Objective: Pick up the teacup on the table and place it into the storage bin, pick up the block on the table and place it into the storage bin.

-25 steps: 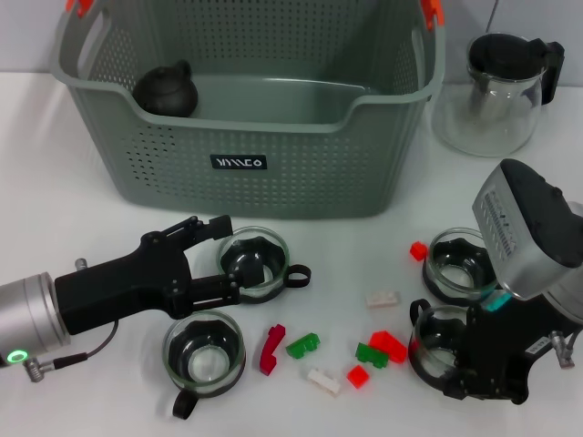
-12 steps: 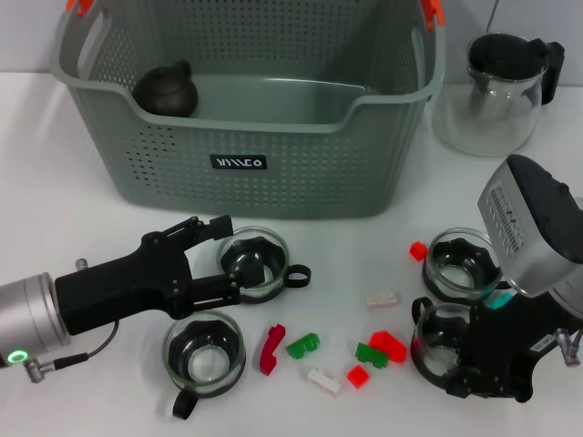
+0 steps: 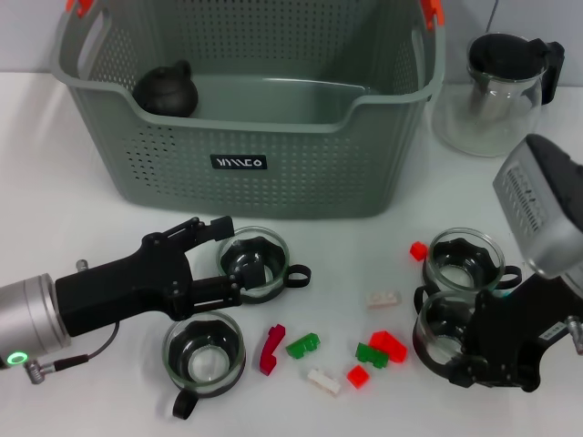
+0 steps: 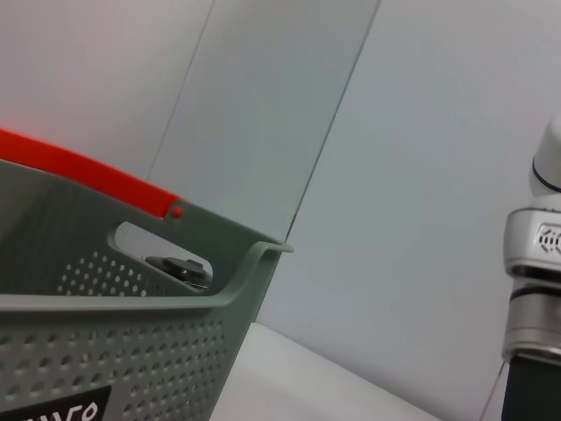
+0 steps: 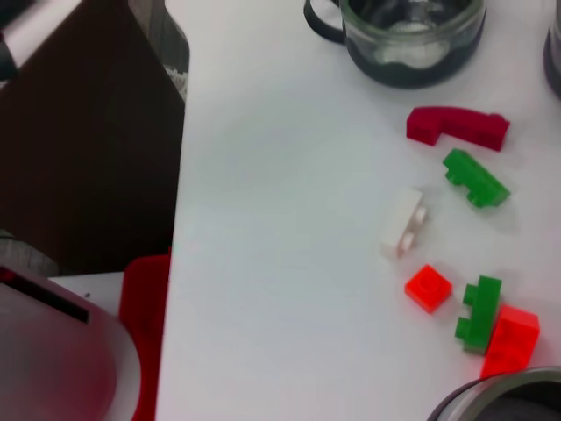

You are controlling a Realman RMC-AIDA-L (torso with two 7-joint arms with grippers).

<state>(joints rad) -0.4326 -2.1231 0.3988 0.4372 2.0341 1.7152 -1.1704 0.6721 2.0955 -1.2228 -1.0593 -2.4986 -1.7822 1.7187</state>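
The grey-green storage bin (image 3: 255,173) stands at the back, with a dark teapot (image 3: 167,91) inside; its corner shows in the left wrist view (image 4: 131,351). Several glass teacups stand in front. My left gripper (image 3: 230,258) is open, its fingers well above one teacup (image 3: 260,264); another teacup (image 3: 205,350) sits just below it. My right gripper (image 3: 444,339) is shut on a teacup (image 3: 444,323), next to a further teacup (image 3: 465,259). The held cup's rim shows in the right wrist view (image 5: 491,399). Blocks lie between the arms: dark red (image 3: 271,348), green (image 3: 302,344), white (image 3: 323,380).
A glass teapot with a black lid (image 3: 496,91) stands at the back right. More blocks lie on the table: red (image 3: 418,250), white (image 3: 383,299), red (image 3: 390,344), green (image 3: 370,353). The right wrist view shows dark red (image 5: 456,127) and green (image 5: 475,177) blocks.
My right gripper has moved slightly up, and the teacup in it has moved along. The left arm has not moved.
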